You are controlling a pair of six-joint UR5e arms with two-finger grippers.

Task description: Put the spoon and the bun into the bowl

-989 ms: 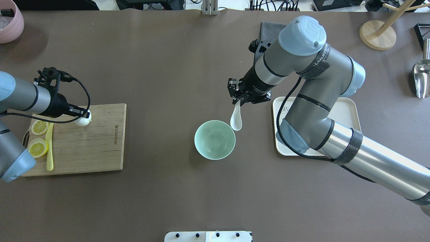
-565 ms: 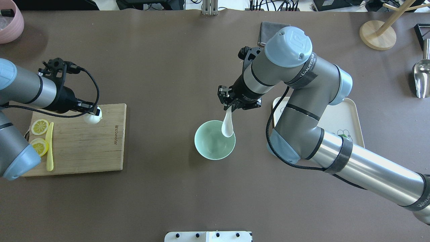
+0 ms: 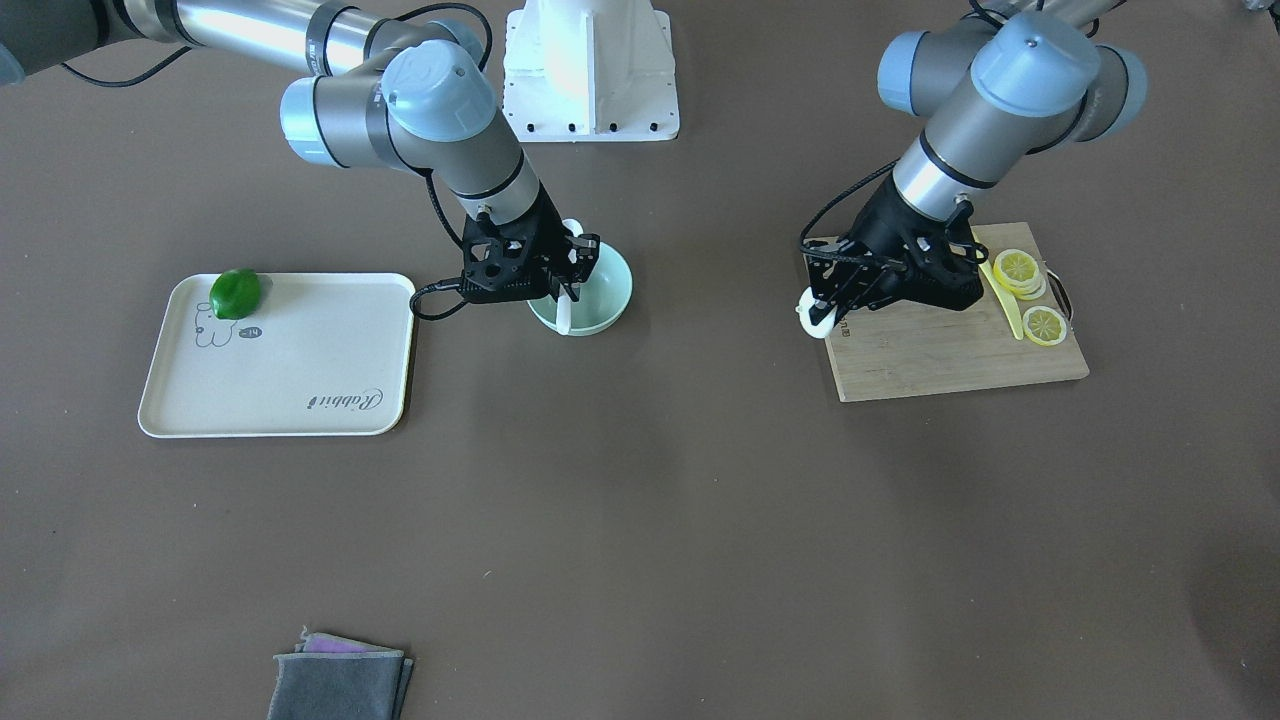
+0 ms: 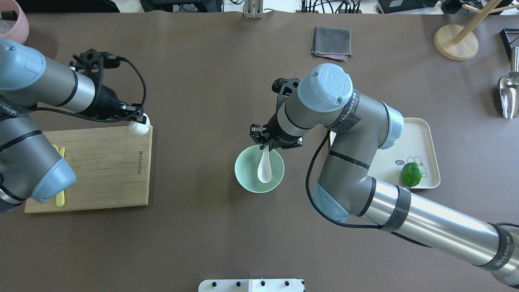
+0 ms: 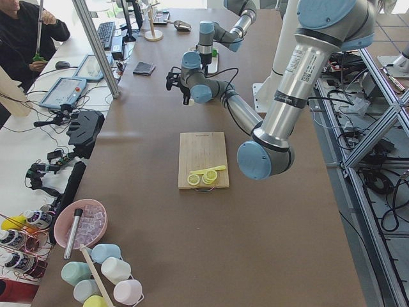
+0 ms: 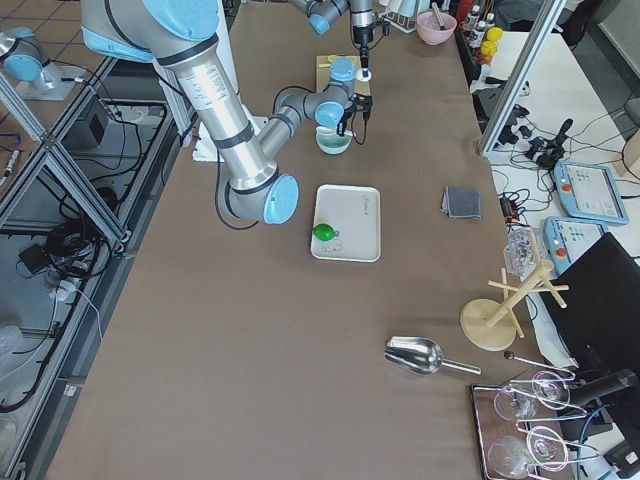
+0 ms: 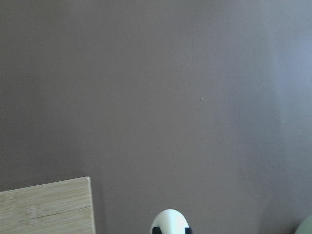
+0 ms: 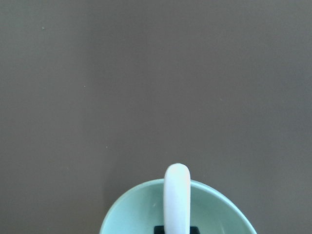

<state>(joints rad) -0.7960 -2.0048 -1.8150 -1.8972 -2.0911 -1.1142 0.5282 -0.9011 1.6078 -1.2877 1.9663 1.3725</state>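
Observation:
The white spoon (image 4: 264, 169) hangs by its handle from my right gripper (image 4: 267, 147), which is shut on it, scoop over the inside of the mint-green bowl (image 4: 248, 183). In the right wrist view the spoon (image 8: 176, 200) rises over the bowl's rim (image 8: 131, 209). In the front view the spoon (image 3: 564, 312) is at the bowl (image 3: 612, 300). My left gripper (image 4: 140, 123) is shut on the white bun (image 4: 138, 128) and holds it over the far right corner of the cutting board (image 4: 101, 170). The bun shows in the left wrist view (image 7: 169, 223) and the front view (image 3: 812, 314).
A cream tray (image 4: 425, 138) with a green lime (image 4: 412, 174) lies right of the bowl. Lemon slices (image 3: 1022, 270) and a yellow knife (image 3: 1005, 300) lie on the board. A grey cloth (image 4: 331, 41), a wooden stand (image 4: 456, 40) and a metal scoop (image 4: 507, 93) are at the far side.
My right gripper carried the spoon left, from beside the bowl to over its inside. My left gripper moved right with the bun, from near the board's middle to its far right corner.

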